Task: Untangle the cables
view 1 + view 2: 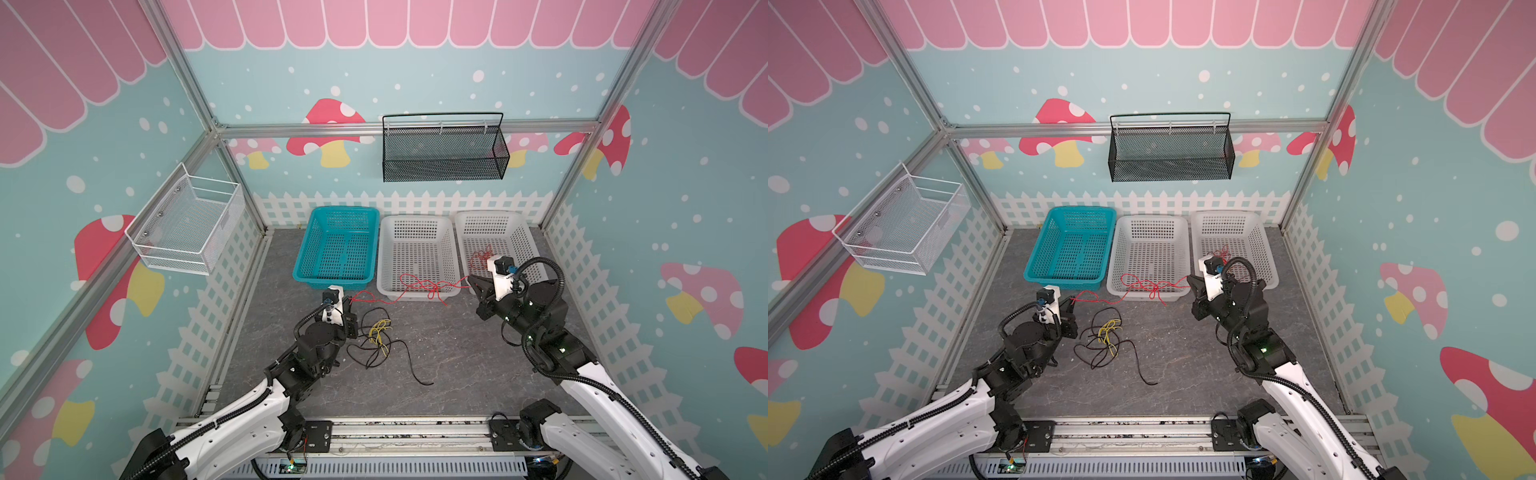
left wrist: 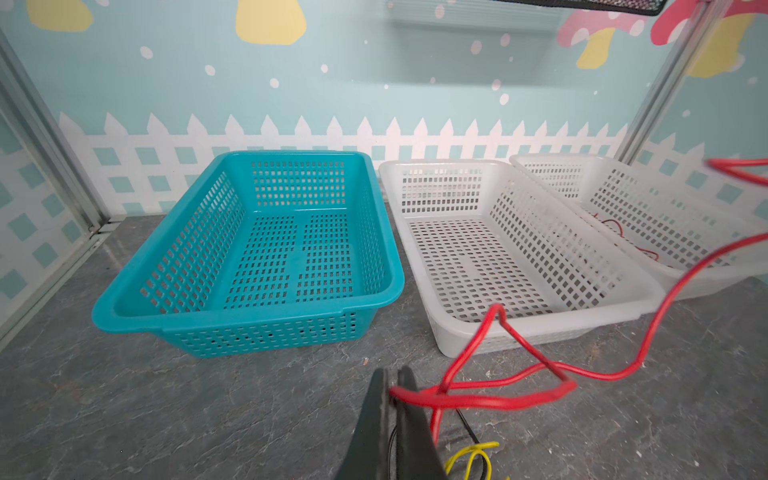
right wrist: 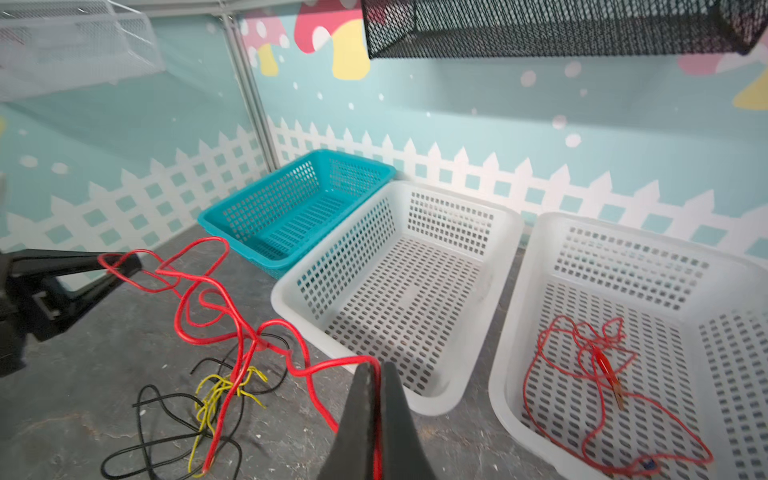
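Now I'm stretching the red cable (image 1: 419, 286) between both grippers.
Nearest me, the black cable (image 1: 417, 372) and yellow cable (image 1: 379, 330) lie tangled on the surface (image 1: 457, 353). Beyond them, the left gripper (image 2: 392, 390) and right gripper (image 3: 376, 368) each pinch the red cable, its knot over the middle white basket's (image 1: 381, 266) front rim. Next I'd pull apart gently to loosen it. Farthest, a second red cable (image 3: 601, 361) lies in the right-hand white basket (image 3: 505, 353).

Red cable (image 1: 432, 286) strung across middle; baskets (image 1: 415, 226) block rear; right floor (image 1: 478, 365) open.
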`<act>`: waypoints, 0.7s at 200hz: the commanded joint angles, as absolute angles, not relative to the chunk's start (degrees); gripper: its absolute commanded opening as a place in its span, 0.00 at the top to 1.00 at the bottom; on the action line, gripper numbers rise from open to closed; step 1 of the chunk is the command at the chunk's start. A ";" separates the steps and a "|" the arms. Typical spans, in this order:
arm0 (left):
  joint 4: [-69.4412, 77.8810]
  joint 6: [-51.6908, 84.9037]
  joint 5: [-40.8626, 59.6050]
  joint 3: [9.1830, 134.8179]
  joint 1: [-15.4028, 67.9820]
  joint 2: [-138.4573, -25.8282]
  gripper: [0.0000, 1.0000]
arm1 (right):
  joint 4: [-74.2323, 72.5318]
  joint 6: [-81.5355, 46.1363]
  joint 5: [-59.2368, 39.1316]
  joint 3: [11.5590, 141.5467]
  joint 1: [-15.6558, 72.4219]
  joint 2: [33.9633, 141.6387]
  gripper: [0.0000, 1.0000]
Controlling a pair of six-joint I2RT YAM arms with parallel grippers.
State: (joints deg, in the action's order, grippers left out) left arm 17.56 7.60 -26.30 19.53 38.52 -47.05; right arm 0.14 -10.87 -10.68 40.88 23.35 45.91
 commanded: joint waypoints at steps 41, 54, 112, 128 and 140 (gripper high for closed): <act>9.77 12.72 -31.25 20.32 32.32 -46.87 1.00 | 3.23 -8.71 -4.36 47.63 22.58 47.28 1.00; 9.52 13.22 -31.21 19.96 31.46 -46.01 1.00 | 5.67 -7.33 0.48 49.11 22.59 47.84 1.00; 8.78 14.23 -31.29 19.51 29.63 -44.34 1.00 | 10.21 -6.58 21.86 50.74 22.57 48.47 1.00; 8.80 14.48 -31.29 19.59 29.49 -44.69 1.00 | 9.93 -8.00 25.24 50.41 22.59 48.17 1.00; 8.62 14.67 -31.38 19.69 29.36 -44.93 1.00 | 9.93 -9.00 27.64 50.30 22.59 48.23 1.00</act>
